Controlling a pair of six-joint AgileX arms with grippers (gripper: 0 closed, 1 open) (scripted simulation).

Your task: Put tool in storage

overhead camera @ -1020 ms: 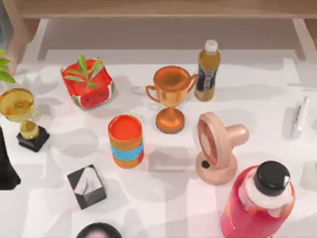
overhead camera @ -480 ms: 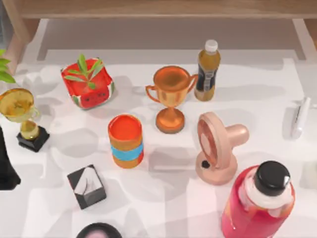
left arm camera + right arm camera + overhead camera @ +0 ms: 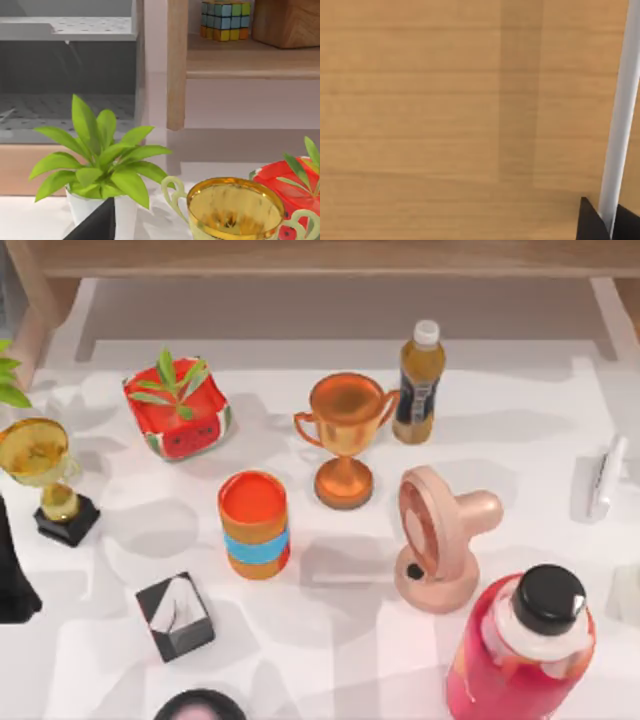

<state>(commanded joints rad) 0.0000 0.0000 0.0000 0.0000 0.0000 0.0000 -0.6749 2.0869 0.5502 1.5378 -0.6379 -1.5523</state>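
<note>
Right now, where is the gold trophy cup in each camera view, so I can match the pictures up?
Top view: the gold trophy stands near the table's left edge, on a black base.
Left wrist view: the gold trophy is seen close up, beside a leafy plant.
Right wrist view: faces a wood panel with a slim white bar.
Shared landmark: the red watermelon pot, the trophy's neighbour in both.

**White tabletop: contents**

Table (image 3: 300, 640). Centre: copper trophy (image 3: 345, 435). 1 o'clock: amber bottle (image 3: 418, 385). 3: white tool (image 3: 607, 478). 5: pink fan (image 3: 440, 540), red bottle (image 3: 525, 655). 7: tissue box (image 3: 175, 615). 9: gold trophy (image 3: 45, 475). 10: watermelon planter (image 3: 177, 408).
</note>
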